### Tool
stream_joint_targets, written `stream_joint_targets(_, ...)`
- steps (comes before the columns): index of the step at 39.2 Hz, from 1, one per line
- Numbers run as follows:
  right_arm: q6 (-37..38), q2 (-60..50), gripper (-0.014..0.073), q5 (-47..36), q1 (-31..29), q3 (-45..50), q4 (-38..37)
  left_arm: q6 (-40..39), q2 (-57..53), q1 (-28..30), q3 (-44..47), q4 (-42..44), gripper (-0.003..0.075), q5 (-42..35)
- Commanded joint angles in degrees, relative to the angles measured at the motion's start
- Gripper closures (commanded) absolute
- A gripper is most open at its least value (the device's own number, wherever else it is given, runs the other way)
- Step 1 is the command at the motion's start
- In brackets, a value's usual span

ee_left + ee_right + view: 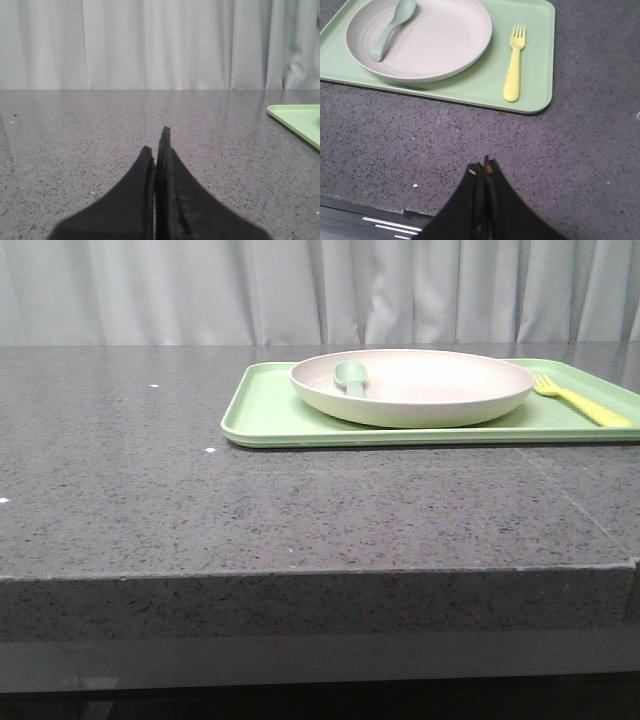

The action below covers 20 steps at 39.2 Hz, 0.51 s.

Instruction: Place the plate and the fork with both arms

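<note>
On the green tray, plate holds a spoon, fork lies beside it — both claws, left claw and right claw, closed, empty. Tilt the plate and your spoon slides off.

The bench is dark grey stone with small black and white specks. It has a thick front edge. 1 flat light-green tray lies right on it, on the right side toward the back. A few tiny white bits sit on the left part.
</note>
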Motion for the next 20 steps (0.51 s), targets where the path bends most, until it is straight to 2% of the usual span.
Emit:
stream_joint_targets(1, -0.36, -2.46, 0.0662, -4.59, -0.45, -0.44, -0.32, -0.44, -1.14, 0.08, 0.18, -0.62, 0.0738, -4.19)
stream_joint_targets(7, -0.36, -12.44, 0.0662, -14.31, -3.92, 8.49, -0.74, -0.44, -1.14, 0.08, 0.18, -0.62, 0.0738, -4.19)
stream_joint_targets(16, -0.36, -26.48, 0.0662, -38.63, -7.22, 28.74, -0.74, -0.44, -1.14, 0.08, 0.18, -0.62, 0.0738, -4.19)
stream_joint_targets(20, -0.36, -31.77, 0.0662, -45.06, -8.30, 35.96, -0.65, -0.44, -1.14, 0.08, 0.18, -0.62, 0.0738, -4.19)
